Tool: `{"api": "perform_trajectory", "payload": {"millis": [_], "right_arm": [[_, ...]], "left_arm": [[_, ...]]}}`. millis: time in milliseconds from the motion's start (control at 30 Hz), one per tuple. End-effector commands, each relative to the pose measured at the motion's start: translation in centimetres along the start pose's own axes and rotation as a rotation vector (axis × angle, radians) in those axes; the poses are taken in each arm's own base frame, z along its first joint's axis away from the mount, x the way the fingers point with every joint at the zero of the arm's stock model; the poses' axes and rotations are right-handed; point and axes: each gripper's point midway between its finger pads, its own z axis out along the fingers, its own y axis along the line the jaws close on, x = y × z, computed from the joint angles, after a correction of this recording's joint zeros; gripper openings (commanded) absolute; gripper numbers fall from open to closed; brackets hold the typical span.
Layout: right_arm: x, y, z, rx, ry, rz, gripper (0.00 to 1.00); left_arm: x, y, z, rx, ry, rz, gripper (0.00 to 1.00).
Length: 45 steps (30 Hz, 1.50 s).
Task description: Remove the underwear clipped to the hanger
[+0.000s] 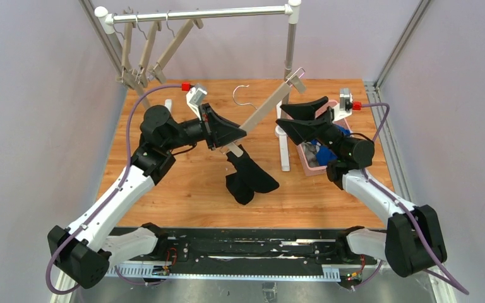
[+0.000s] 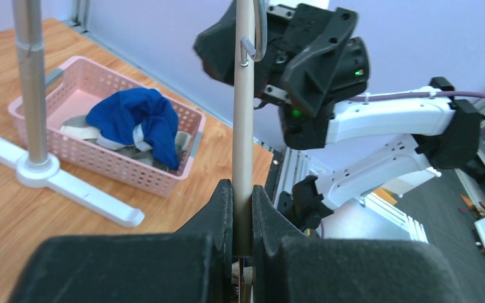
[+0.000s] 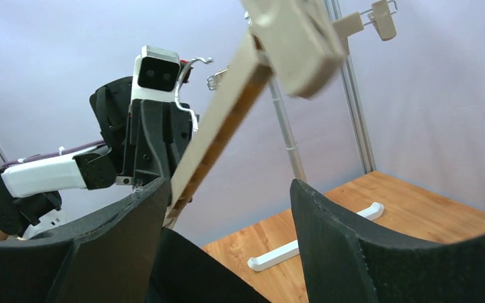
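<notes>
My left gripper (image 1: 227, 136) is shut on the beige hanger bar (image 1: 262, 110) and holds it tilted above the table; the jaws pinch the bar in the left wrist view (image 2: 243, 196). The black underwear (image 1: 249, 178) hangs from the hanger's lower end and is clear of the table. My right gripper (image 1: 290, 118) is open and empty beside the hanger's upper half. In the right wrist view (image 3: 227, 189) the bar (image 3: 227, 113) passes its left finger, with black cloth (image 3: 189, 271) below. The blue underwear (image 2: 136, 120) and grey underwear (image 2: 79, 129) lie in the pink basket (image 2: 101, 164).
The pink basket (image 1: 308, 165) sits at the right under my right arm. A white clothes rack (image 1: 202, 14) stands at the back with several bare hangers (image 1: 145, 57) at its left end. The rack's white foot (image 1: 283, 151) lies beside the basket.
</notes>
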Motion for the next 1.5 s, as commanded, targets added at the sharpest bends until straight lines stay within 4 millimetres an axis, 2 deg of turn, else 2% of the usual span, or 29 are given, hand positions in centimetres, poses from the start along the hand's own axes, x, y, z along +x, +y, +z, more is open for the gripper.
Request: {"api": "perform_trajectory", "payload": {"millis": [0,367,600,700,833,967,1100,1267,1400,1467], "right_arm": [[-2.1,2.5,1.3,-0.117,-0.077,-0.024,0.72],[-3.9,3.1,2.8,-0.143,-0.127,-0.057,0.71],[-3.6,2.8,3.4,-0.149,-0.115,-0.045,0.63],[-3.3,2.7,3.5,-0.157,-0.104,-0.043,0.55],[-3.0,2.8,3.6,-0.166,-0.09,-0.045,0.38],[-2.9,2.8,3.8,-0.178,-0.077,-0.048,0.03],[-2.6,2.7,3.7,-0.176,-0.071,-0.053,0.01],[-2.6,2.9,3.5,-0.177,-0.072,-0.069,0.01],[-3.2,3.8,3.4,-0.202,-0.075,-0.098,0.01],[-3.6,4.4,3.4,-0.215,-0.079,-0.106,0.01]], "left_arm": [[-1.7,-2.4,0.6,0.098,-0.079,0.028,0.0],[-0.6,-2.9,1.8,0.125,-0.066,0.003,0.0],[-1.0,-2.8,2.4,0.118,-0.087,0.008,0.0],[-1.4,-2.8,2.7,0.123,-0.106,0.006,0.0],[-1.5,-3.0,3.2,0.138,-0.107,-0.003,0.0],[-1.1,-3.0,3.5,0.143,-0.096,-0.011,0.0],[-0.7,-2.8,3.8,0.145,-0.083,-0.021,0.0],[0.1,-2.4,3.8,0.141,-0.068,-0.03,0.33],[0.9,-1.9,3.5,0.117,-0.046,-0.018,0.52],[1.3,-1.3,3.3,0.08,-0.028,0.011,0.58]]}}
